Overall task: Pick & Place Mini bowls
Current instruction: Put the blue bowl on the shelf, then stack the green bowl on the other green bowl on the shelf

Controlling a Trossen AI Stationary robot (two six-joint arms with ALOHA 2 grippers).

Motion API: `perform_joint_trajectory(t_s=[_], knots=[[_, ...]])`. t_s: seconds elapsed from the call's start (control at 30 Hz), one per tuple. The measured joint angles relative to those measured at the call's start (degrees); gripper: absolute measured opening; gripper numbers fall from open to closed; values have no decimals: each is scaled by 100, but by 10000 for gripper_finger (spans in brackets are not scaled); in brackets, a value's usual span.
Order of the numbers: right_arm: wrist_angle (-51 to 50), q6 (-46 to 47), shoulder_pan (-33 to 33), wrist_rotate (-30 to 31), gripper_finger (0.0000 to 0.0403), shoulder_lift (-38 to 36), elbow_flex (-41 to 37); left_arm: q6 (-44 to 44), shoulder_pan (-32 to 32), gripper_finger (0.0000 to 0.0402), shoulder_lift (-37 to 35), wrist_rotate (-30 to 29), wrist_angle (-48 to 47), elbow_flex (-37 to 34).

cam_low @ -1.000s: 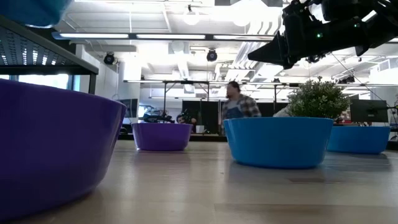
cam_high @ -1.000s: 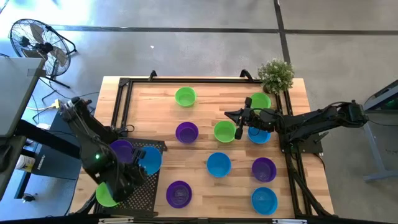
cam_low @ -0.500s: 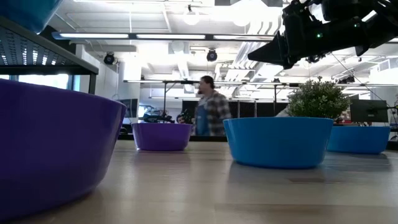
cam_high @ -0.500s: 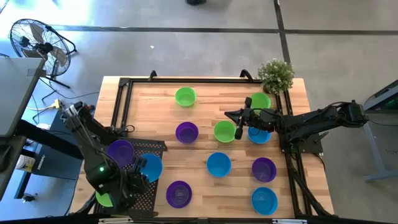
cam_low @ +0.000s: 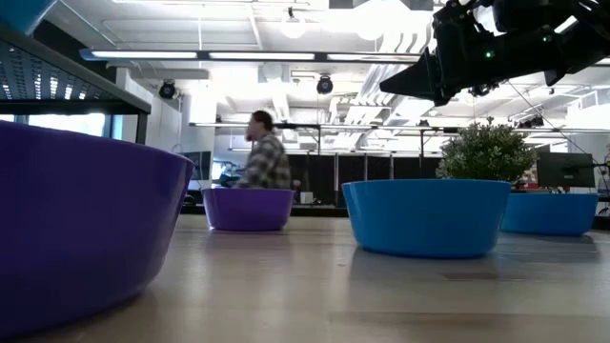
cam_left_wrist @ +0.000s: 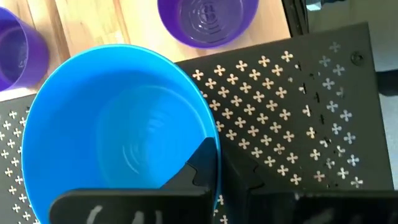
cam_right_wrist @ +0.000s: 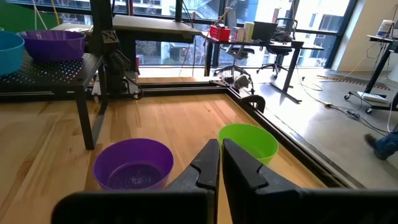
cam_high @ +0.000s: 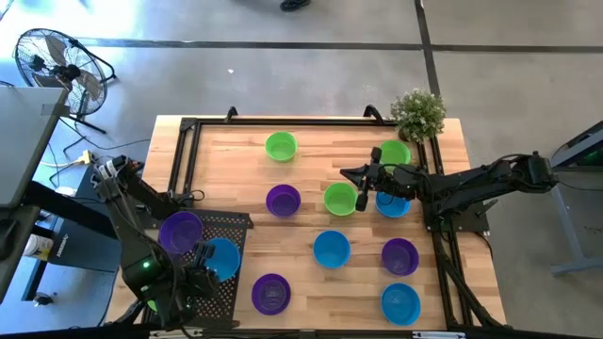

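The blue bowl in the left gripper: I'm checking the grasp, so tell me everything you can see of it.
The small round blue plastic bowl is smooth and glossy, with faint concentric rings in its base, and it is empty. It sits upright over the black perforated metal shelf at the table's left front corner. The left gripper is shut on its rim, one finger inside the wall and one outside. A purple bowl lies just beside it on the shelf.

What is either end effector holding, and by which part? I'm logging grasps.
Left end effector pinches the blue bowl by its rim; right end effector holds nothing.
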Motion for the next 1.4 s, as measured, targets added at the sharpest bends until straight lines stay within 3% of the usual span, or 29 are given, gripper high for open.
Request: perform_joint_trajectory(t_s=[0.4,0.93,1.17,1.27,1.4], knots=[[0,0,1,0,7,0,0,-57,7,44,0,-127,-18,-2],[0,0,-1,-1,5,0,0,-145,11,122,-239,-302,-229,-4],[0,0,0,-1,8,0,0,515,12,117,-748,-1137,-77,-5],[0,0,-1,-1,7,0,0,1049,165,94,-985,-1453,222,-9],[0,0,-1,-2,10,0,0,2019,740,50,-1119,-1345,888,-11]])
